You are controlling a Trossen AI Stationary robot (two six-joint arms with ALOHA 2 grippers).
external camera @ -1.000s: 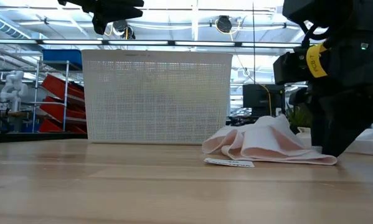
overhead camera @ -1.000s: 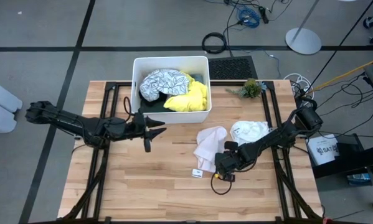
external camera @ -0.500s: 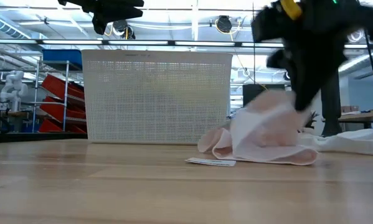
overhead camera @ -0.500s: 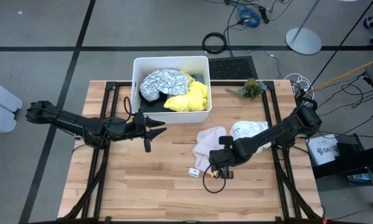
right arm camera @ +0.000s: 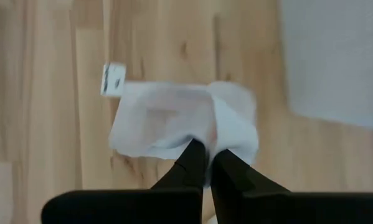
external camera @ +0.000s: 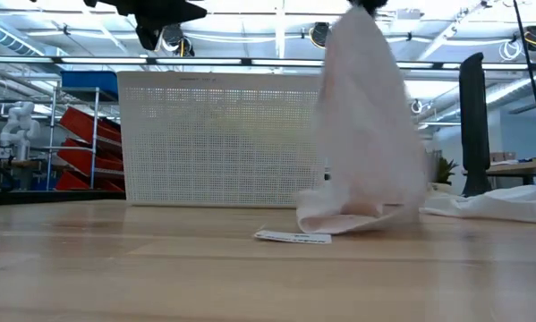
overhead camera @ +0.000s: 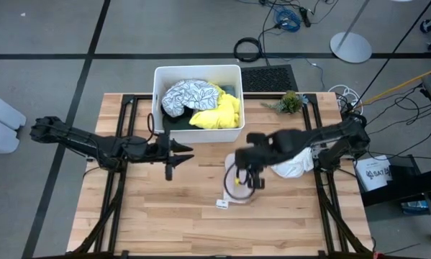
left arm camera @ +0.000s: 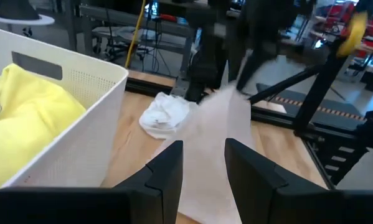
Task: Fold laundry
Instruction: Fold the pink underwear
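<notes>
On the table [overhead camera: 157,216], near its middle, right claw [overhead camera: 245,160] pinched shut on one pale pink cloth [external camera: 366,125], lifted, lower hem brushing the wood, tag [external camera: 293,237] lying flat; bare boards open toward the near edge; one white garment [overhead camera: 291,162] crumpled just beside; one white bin [overhead camera: 198,134] at the far edge holding yellow [overhead camera: 219,111], patterned [overhead camera: 183,95] and dark pieces; left claw [overhead camera: 180,152] hovering beside the bin, fingers apart, empty.
</notes>
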